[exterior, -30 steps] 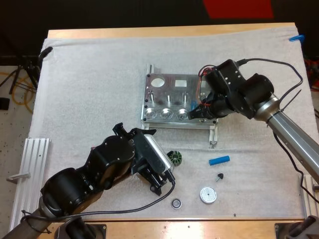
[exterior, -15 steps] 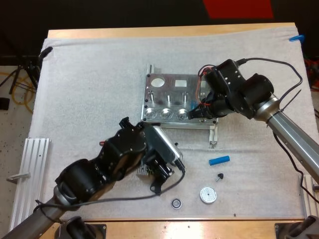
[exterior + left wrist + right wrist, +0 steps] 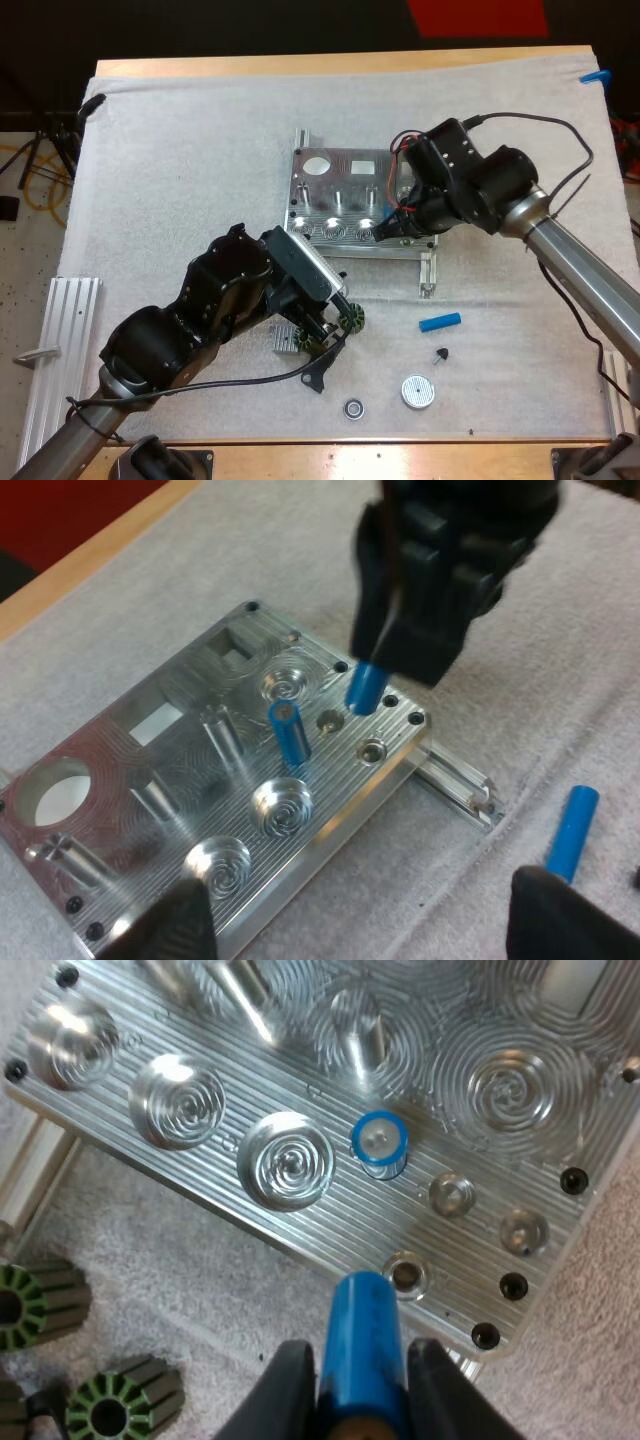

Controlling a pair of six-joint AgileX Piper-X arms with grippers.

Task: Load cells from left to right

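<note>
Your right pincer [image 3: 358, 1392] clamps near-upright bright blue cylinder [image 3: 358, 1325] just short of empty socket [image 3: 407, 1273] in ridged metal fixture [image 3: 330, 1228]; left pincer [image 3: 365, 910] apart.

Text, labels, numbers: none legible in any view | metal fixture [image 3: 330, 1228]: machined rings and grooves, no readable marking | blue cylinder [image 3: 362, 1340]: plain blue, no readable label
</note>
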